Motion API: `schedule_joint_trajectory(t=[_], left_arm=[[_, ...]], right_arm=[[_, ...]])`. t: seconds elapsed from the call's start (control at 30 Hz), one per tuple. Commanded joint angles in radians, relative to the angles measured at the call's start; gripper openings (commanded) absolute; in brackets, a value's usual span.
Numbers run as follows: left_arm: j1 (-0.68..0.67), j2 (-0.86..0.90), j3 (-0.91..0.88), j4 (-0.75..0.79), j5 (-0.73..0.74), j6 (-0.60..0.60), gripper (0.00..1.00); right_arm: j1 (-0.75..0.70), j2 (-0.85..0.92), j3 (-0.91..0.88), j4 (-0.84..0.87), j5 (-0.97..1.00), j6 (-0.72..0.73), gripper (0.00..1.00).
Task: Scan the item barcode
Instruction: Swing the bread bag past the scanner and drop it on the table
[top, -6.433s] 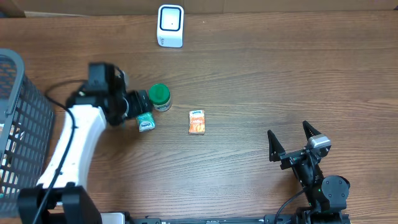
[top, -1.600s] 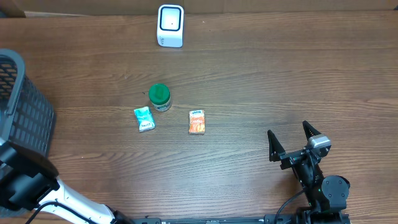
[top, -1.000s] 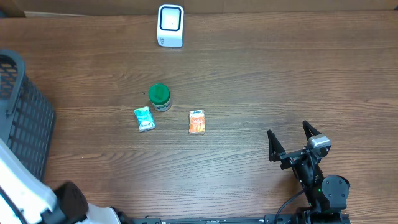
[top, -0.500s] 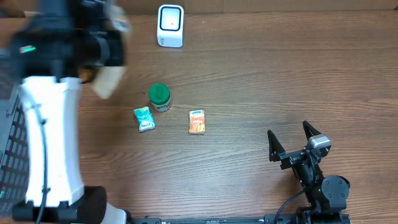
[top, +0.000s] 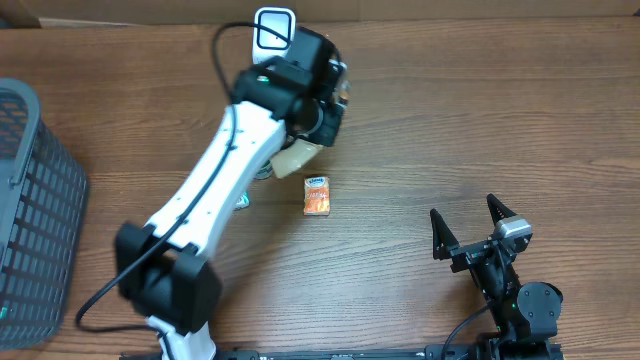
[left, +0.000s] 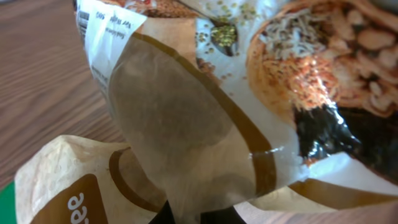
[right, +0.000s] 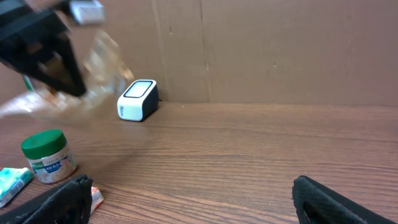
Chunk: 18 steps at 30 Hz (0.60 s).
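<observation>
The item is a tan and white food pouch (left: 186, 124) with a printed dish on it, and my left gripper (left: 198, 216) is shut on its lower edge. From overhead the pouch (top: 297, 157) hangs under the left gripper (top: 318, 128), just in front of the white barcode scanner (top: 272, 22) at the table's back edge. In the right wrist view the pouch (right: 102, 62) is blurred, left of the scanner (right: 137, 99). Part of a barcode shows on the pouch. Down at the front right, my right gripper (top: 470, 235) stands open over bare wood with nothing in it.
An orange packet (top: 317, 195) lies mid-table. A green-lidded jar (right: 48, 155) and a teal packet (right: 12, 183) sit to its left, mostly under the left arm from overhead. A dark mesh basket (top: 30, 200) stands at the left edge. A cardboard wall (right: 280, 43) backs the table.
The left arm has swung from the far left by the basket to the middle of the table by the scanner, carrying the pouch. The right arm has not moved.
</observation>
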Motion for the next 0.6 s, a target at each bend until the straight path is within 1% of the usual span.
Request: schedule_joint_trajectory(t=[0.0, 0.2, 0.4, 0.47, 0.5, 0.57], left_arm=[[-0.045, 0.064, -0.004, 0.032, -0.015, -0.035, 0.04], [-0.085, 0.137, -0.005, 0.057, -0.015, -0.035, 0.04], [-0.085, 0.145, -0.004, 0.056, -0.015, -0.035, 0.05], [-0.089, 0.145, -0.004, 0.053, -0.014, -0.036, 0.10], [-0.091, 0.145, -0.005, 0.051, -0.013, -0.036, 0.16], [-0.101, 0.145, -0.005, 0.047, -0.013, -0.036, 0.45]], right_arm=[[0.006, -0.006, -0.011, 0.007, 0.007, 0.001, 1.00], [0.006, -0.006, -0.011, 0.007, 0.007, 0.001, 1.00], [0.006, -0.006, -0.011, 0.007, 0.007, 0.001, 1.00], [0.006, -0.006, -0.011, 0.007, 0.007, 0.001, 1.00], [0.006, -0.006, -0.011, 0.007, 0.007, 0.001, 1.00], [0.006, -0.006, -0.011, 0.007, 0.007, 0.001, 1.00]])
